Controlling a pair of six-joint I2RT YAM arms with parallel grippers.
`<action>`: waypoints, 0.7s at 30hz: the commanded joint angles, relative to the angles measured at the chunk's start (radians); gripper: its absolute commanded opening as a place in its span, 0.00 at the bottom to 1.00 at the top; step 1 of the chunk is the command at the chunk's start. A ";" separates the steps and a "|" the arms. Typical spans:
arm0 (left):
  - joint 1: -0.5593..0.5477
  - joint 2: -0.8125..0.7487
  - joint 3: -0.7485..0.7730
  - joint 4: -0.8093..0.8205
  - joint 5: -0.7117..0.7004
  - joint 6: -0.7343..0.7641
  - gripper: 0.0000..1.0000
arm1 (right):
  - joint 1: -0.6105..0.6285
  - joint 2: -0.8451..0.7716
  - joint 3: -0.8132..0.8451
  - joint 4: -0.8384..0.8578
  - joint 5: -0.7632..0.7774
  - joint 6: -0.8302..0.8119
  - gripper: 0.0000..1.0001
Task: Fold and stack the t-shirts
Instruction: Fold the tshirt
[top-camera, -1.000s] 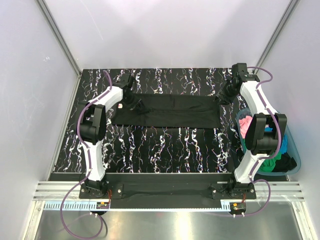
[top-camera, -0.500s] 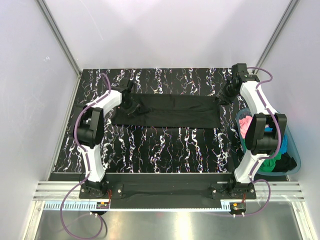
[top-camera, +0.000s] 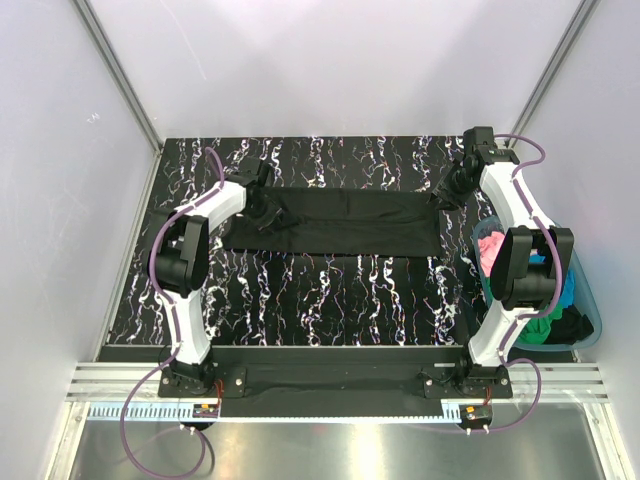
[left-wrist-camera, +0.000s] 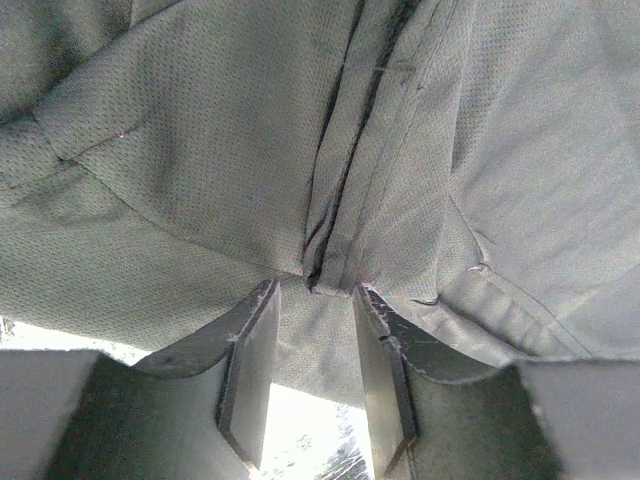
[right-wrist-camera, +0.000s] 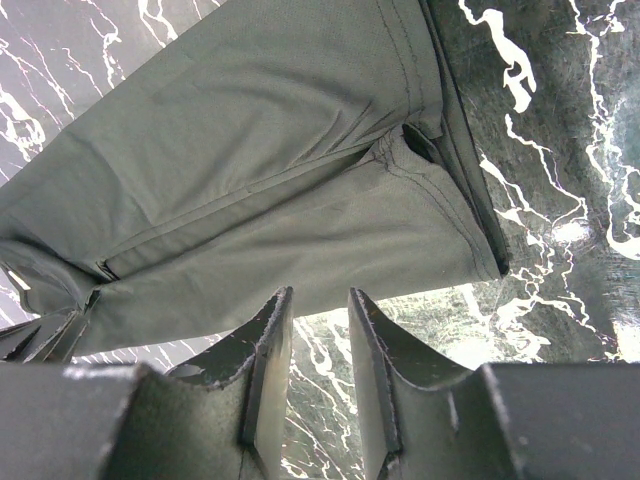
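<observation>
- We see a black bench (top-camera: 330, 300) veined with white marbling, filling the middle of the overhead view.
- We find a translucent teal tub (top-camera: 592, 318) at the bench's right edge.
- We note plain white walls (top-camera: 330, 60) on three sides, with slanting aluminium posts (top-camera: 120, 75) at the back corners.
- We see a ticked measuring strip (top-camera: 330, 411) and a steel sheet (top-camera: 330, 450) nearest us.
</observation>
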 joint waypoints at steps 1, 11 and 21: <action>-0.004 -0.007 0.036 0.025 -0.030 -0.004 0.39 | 0.004 -0.052 0.003 0.025 0.002 -0.004 0.36; -0.004 0.021 0.082 0.040 -0.031 -0.004 0.31 | 0.003 -0.043 0.020 0.014 0.003 -0.013 0.35; -0.007 0.009 0.095 -0.024 -0.086 -0.006 0.29 | 0.004 -0.037 0.029 0.013 0.003 -0.013 0.35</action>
